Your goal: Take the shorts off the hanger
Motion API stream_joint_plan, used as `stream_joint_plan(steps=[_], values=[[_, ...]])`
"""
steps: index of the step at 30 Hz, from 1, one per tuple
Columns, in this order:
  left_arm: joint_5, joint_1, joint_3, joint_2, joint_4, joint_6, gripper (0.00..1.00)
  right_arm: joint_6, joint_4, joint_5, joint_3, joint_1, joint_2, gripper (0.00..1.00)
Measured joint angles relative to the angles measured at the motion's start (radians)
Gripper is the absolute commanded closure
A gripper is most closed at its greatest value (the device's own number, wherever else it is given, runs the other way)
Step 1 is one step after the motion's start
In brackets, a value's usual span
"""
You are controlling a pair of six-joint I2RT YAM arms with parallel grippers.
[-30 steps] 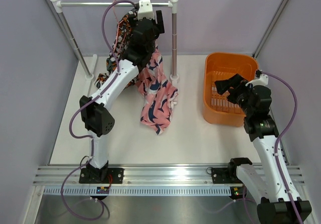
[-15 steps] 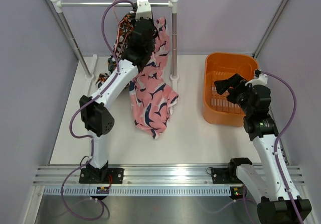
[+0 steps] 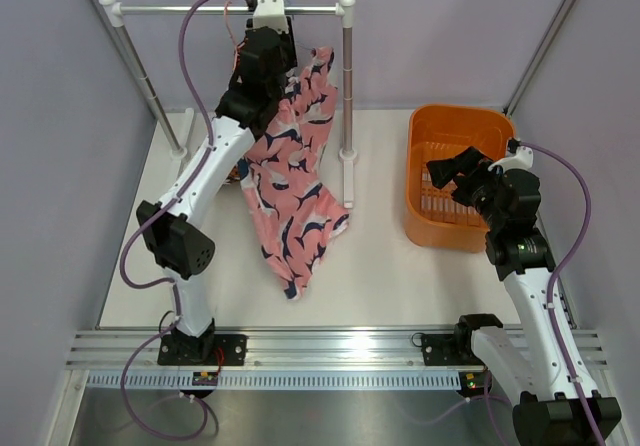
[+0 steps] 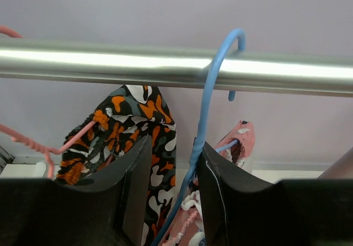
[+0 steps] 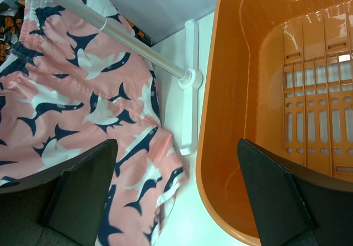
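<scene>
Seen from above, the left arm (image 3: pixel 200 176) is reaching up to the rail (image 3: pixel 180 9) of a clothes rack at the top of the frame. The pink shorts (image 3: pixel 295 181), printed with navy and white blotches, are hanging from just under the rail at upper centre. They are trailing down toward the lower centre-left. They are draping just right of the arm, between it and the rack's right post (image 3: pixel 347 76).

In the left wrist view, the left gripper (image 4: pixel 174 146) is pointing up at the rail, which is crossing the whole frame. Its fingers (image 4: pixel 135 191) are standing slightly parted. The stem of a blue hanger (image 4: pixel 205 102) is running down through that gap, close against the finger on the right of the frame. The gap is wider than the wire, so nothing is being pinched where I can see. The hanger's hook is sitting over the rail. Scraps of the pink shorts are showing just right of the fingers and low in the gap. The black shorts (image 4: pixel 140 124), blotched orange and white, are hanging behind the finger on the left, and a pink hanger (image 4: pixel 33 142) is reaching into them from the left edge.

At the right of the overhead view, the right gripper (image 3: pixel 452 169) is hovering over an orange basket (image 3: pixel 455 114). Its fingers are spread wide and holding nothing — in the right wrist view the pink shorts are filling the upper left, beyond its left-hand finger.
</scene>
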Motion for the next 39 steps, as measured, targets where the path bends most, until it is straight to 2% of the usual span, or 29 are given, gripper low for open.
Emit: stream_joint_plan(steps=[18,27,28,30,31,32,34,39], values=[[0.389,0.111,-0.099,-0.189,-0.183,-0.072,1.0,-0.008,0.014,-0.037,-0.005,0.0,0.002,0.01],[0.493,0.142,-0.201,-0.259,-0.154,-0.086,1.0,-0.016,0.014,-0.068,-0.005,0.0,0.014,0.01],[0.5,0.146,-0.203,-0.259,-0.151,-0.089,0.98,-0.017,0.014,-0.068,-0.005,0.0,0.014,0.01],[0.508,0.155,-0.206,-0.259,-0.146,-0.094,0.86,-0.018,0.014,-0.069,-0.005,0.0,0.014,0.01],[0.512,0.157,-0.206,-0.259,-0.146,-0.097,0.68,-0.018,0.015,-0.069,-0.005,0.0,0.015,0.01],[0.513,0.158,-0.208,-0.259,-0.151,-0.096,0.58,-0.018,0.014,-0.069,-0.005,0.0,0.016,0.01],[0.517,0.16,-0.219,-0.259,-0.156,-0.106,0.48,-0.018,0.015,-0.07,-0.005,0.0,0.02,0.01],[0.518,0.161,-0.249,-0.255,-0.168,-0.114,0.46,-0.018,0.014,-0.07,-0.005,0.0,0.033,0.01]])
